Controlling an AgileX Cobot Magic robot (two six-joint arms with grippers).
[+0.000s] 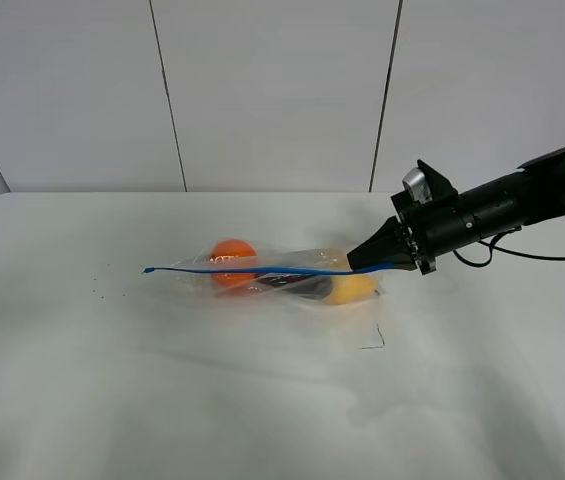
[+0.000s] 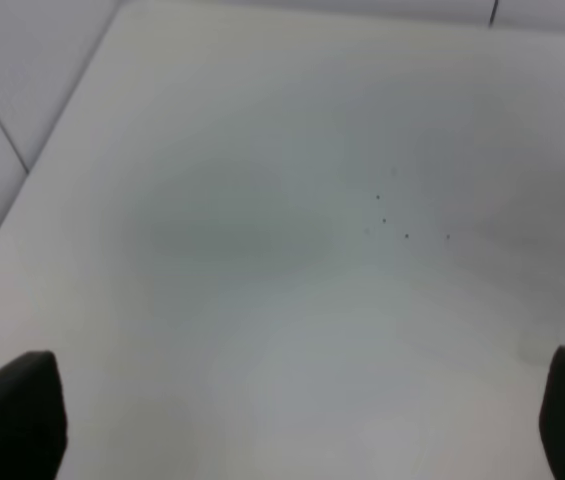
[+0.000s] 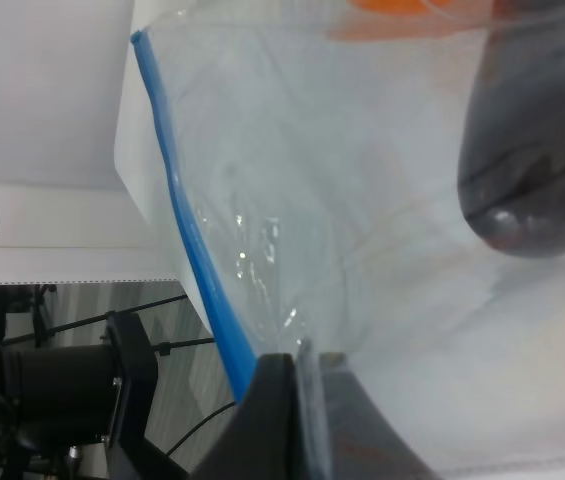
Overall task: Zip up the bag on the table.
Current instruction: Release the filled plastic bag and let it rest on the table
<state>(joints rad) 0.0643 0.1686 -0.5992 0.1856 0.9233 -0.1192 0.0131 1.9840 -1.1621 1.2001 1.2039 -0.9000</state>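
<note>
My right jaws are closed tight, pinching the right end of the blue zip strip (image 1: 242, 269) on the single bag (image 1: 267, 288), which lies mid-tabletop (image 1: 162, 390). Three fruit sit inside: one orange (image 1: 233, 250), one purple (image 1: 297, 284), one yellow (image 1: 350, 290). My left jaws gape wide, holding nothing, above the tabletop near its edge.

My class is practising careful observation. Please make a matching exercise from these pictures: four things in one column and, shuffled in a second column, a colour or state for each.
Column one:
1. zip strip
2. right gripper
3. left gripper
4. fruit farthest from the right gripper

Column two:
A. open, over bare table
B. orange
C. blue
D. shut on the bag

Pairs: 1-C, 2-D, 3-A, 4-B
</note>
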